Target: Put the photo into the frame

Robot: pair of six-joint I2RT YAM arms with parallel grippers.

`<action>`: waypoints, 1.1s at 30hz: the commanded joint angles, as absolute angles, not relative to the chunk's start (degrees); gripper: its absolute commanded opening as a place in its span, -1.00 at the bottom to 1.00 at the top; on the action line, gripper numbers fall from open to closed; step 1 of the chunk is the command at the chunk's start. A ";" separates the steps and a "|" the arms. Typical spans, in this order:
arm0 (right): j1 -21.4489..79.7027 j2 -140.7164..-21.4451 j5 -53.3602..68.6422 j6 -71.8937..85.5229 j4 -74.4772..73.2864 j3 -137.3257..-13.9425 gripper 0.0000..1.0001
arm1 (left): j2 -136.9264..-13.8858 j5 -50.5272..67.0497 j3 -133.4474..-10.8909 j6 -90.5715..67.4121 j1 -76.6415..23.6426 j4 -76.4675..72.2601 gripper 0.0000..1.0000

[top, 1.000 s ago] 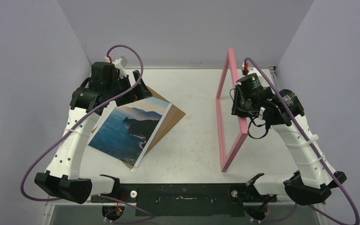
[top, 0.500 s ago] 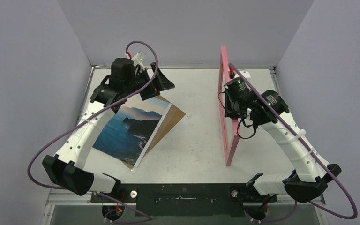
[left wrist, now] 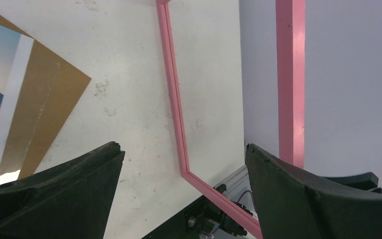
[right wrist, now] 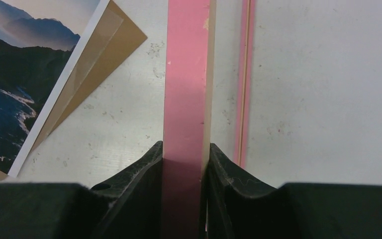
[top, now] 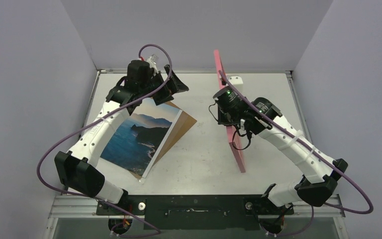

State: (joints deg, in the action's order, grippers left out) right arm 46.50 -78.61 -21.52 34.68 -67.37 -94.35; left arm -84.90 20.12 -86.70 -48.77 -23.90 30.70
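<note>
The photo (top: 137,137) of blue sea and dark mountains lies flat on the table's left half, and shows in the right wrist view (right wrist: 15,74). The pink frame (top: 237,154) stands upright on edge near the table's middle. My right gripper (top: 230,122) is shut on its upper bar, and the right wrist view shows the fingers clamped on the pink bar (right wrist: 186,74). My left gripper (top: 171,91) is open and empty, above the photo's far corner, facing the frame (left wrist: 174,99). In the left wrist view the gripper (left wrist: 183,148) has wide jaws.
A plain brown backing board (top: 183,125) lies under the photo, sticking out to its right; it also shows in the left wrist view (left wrist: 45,109) and the right wrist view (right wrist: 114,42). Grey walls close in the table on three sides.
My right arm has carried the upright frame leftward toward the table's middle. My left gripper has swung right and toward the back, away from the photo's left side, still open.
</note>
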 commanded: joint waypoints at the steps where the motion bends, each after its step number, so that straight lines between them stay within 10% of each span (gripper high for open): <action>1: 49.42 -84.46 -24.62 37.57 -67.67 -93.83 -0.69 | -86.39 13.85 -91.25 -46.52 -21.95 34.23 0.85; 21: 50.28 -83.79 -21.09 29.82 -47.41 -84.11 -0.64 | -110.21 36.41 -100.58 -59.51 -24.39 2.51 0.85; 26: 50.19 -86.52 -21.88 30.41 -47.68 -86.02 -0.65 | -113.77 35.15 -102.44 -59.08 -24.35 8.43 0.65; 33: 50.19 -89.78 -21.13 30.01 -47.17 -87.37 -0.63 | -115.96 37.01 -101.94 -61.73 -24.27 3.35 -0.17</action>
